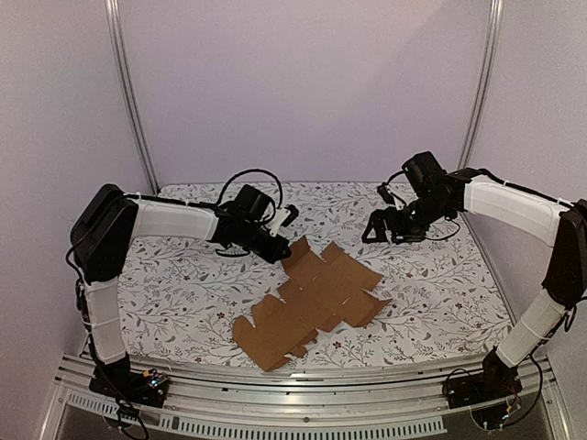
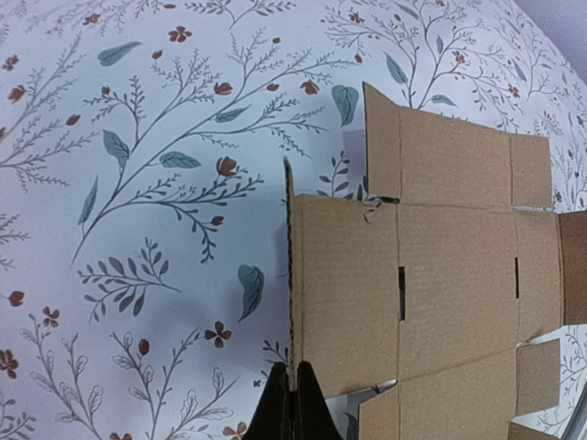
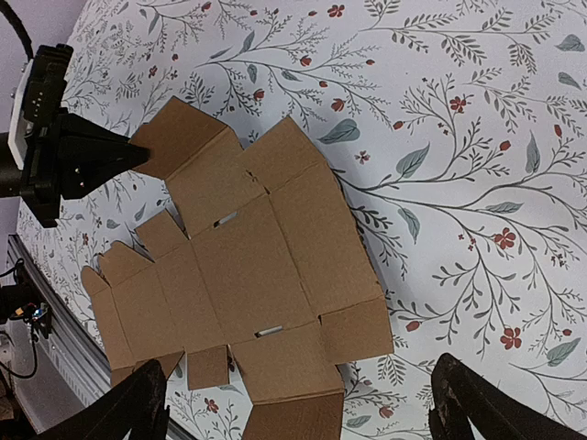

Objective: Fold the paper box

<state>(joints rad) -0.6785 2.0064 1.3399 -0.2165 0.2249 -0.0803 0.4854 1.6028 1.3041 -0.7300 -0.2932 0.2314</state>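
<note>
The paper box (image 1: 312,302) lies as a flat brown cardboard sheet with flaps and tabs, mid-table. My left gripper (image 1: 282,249) is at the sheet's far-left corner, shut on an end flap (image 2: 290,275). That flap stands up on edge between the black fingertips (image 2: 307,403). In the right wrist view the left gripper (image 3: 138,156) pinches the same corner of the sheet (image 3: 257,266). My right gripper (image 1: 378,229) hangs above the table behind the sheet's right side. It is open and holds nothing, and its fingers (image 3: 486,403) are spread wide.
A floral cloth (image 1: 440,275) covers the table. An aluminium rail (image 1: 303,385) runs along the near edge, by the arm bases. Two metal posts (image 1: 128,92) stand at the back corners against white walls.
</note>
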